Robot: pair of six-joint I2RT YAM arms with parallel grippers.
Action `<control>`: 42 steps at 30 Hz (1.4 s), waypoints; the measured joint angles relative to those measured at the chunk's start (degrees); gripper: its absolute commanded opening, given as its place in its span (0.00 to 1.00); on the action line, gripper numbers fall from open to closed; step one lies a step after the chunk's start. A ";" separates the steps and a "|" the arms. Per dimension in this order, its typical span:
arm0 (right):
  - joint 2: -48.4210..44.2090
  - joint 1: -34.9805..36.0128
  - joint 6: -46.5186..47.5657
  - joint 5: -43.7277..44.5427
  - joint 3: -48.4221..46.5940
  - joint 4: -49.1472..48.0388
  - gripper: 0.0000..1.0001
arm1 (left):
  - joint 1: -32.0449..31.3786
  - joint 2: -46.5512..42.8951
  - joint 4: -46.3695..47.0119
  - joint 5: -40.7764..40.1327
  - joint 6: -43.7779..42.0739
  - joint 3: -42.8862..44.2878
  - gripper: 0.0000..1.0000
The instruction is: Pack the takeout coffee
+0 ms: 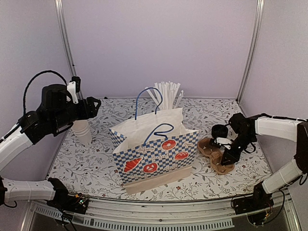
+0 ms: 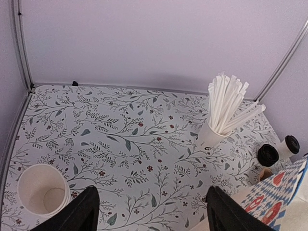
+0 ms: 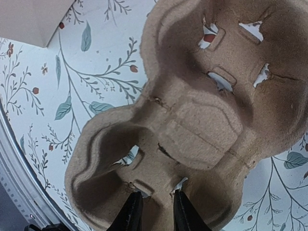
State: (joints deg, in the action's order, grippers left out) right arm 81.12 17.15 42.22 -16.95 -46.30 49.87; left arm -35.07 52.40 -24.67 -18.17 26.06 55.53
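Pinching down narrow, my right claw held its two fingers a little apart over the near well of the cardboard cup carrier, with nothing between them. That carrier lay flat on the flowered table, to the right of the blue-checked paper bag, which stood upright in the middle with its mouth open and its blue handles up.

My left claw hung wide, with nothing between its fingers, raised above the table's left side. Below it sat a stack of white paper cups, open end up. The white cup of straws stood behind the bag.

From my left wrist I saw the takeout coffee on the table at the far right, outside the bag, its black lid on. A stack of black lids stood just beside it, near the carrier.
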 measured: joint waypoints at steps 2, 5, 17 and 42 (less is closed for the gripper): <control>1.14 0.00 -0.35 0.50 -0.02 -1.07 0.24 | 0.07 0.26 0.00 0.55 -0.57 -0.09 0.79; 3.87 0.00 -1.36 1.66 -1.16 -2.80 0.24 | 0.15 1.05 0.13 1.22 -1.66 -0.07 0.80; 11.80 0.00 -4.66 4.39 -11.76 -5.51 0.36 | 1.01 2.32 0.42 2.75 -4.55 -0.83 0.81; 13.53 6.23 -11.30 8.17 -19.93 1.95 0.62 | 2.80 4.85 -0.55 4.66 -5.09 -0.17 0.84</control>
State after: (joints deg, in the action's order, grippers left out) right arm 94.65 23.38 30.92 -8.78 -66.24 51.81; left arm -32.27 57.25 -25.21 -13.52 20.97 55.35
